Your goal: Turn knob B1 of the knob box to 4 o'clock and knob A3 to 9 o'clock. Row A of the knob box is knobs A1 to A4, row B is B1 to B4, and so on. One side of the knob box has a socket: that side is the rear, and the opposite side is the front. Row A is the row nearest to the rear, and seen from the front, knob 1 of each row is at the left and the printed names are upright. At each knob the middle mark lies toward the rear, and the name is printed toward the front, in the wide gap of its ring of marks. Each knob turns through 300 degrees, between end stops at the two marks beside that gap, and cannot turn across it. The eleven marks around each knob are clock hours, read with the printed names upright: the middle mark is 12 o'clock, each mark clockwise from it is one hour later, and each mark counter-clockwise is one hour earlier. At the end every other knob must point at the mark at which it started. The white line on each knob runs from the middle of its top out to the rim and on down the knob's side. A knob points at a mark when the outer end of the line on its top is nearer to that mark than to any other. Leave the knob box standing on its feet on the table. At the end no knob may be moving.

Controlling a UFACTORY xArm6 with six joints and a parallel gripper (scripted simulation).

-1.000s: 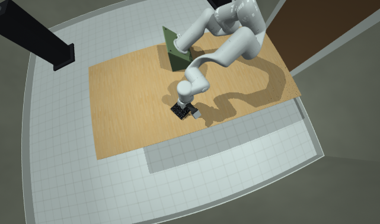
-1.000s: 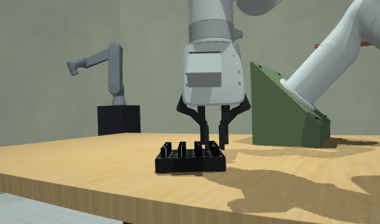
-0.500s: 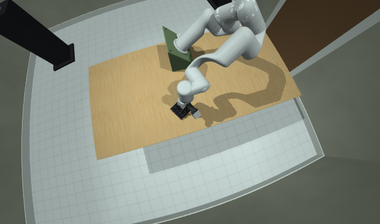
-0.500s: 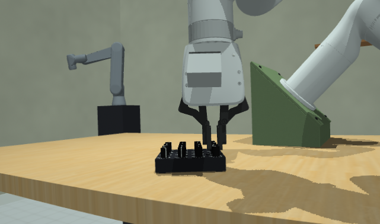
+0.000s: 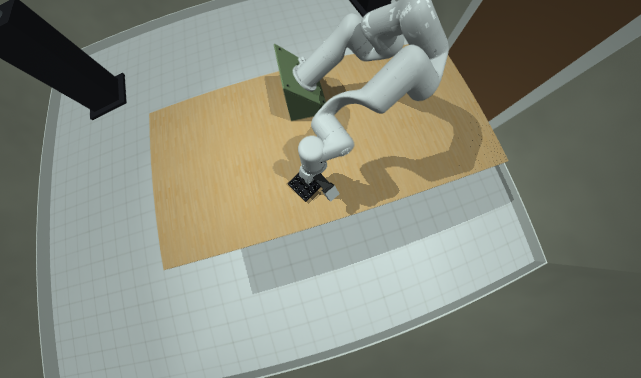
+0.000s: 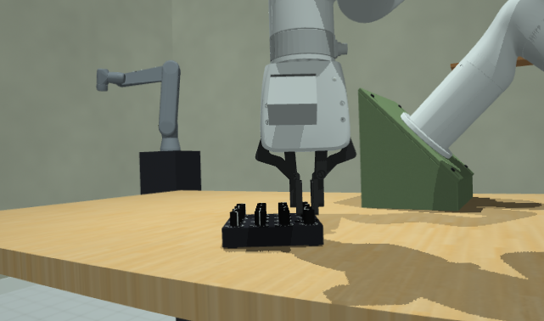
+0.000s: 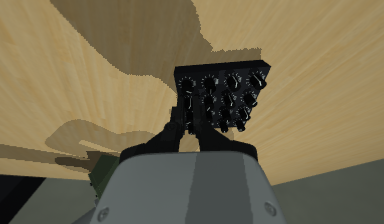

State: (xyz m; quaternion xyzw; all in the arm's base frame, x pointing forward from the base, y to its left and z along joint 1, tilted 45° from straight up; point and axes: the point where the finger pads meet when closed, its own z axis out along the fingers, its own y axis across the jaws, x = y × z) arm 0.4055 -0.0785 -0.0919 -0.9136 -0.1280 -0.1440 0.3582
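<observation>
The black knob box (image 5: 298,190) (image 6: 275,236) (image 7: 220,67) stands flat on the table. My gripper (image 6: 307,210) (image 7: 188,104) points down at it. Its fingers are close together around a knob in the wrist view's left column, second row from the far edge. By its place this is knob B1 (image 7: 189,103); its name cannot be read. The gripper appears shut on it. Knob A3 (image 7: 233,81), third from the left in the far row of the wrist view, is clear of the fingers. Its exact mark is too small to read. The socket is not discernible.
Neighbouring knobs stand close beside and behind the fingers. The green slanted base (image 5: 304,106) (image 6: 394,170) carries my arm behind the box. The table (image 5: 209,175) (image 6: 135,238) ends not far from the box. Another grey arm (image 6: 169,102) stands on a black pedestal in the background.
</observation>
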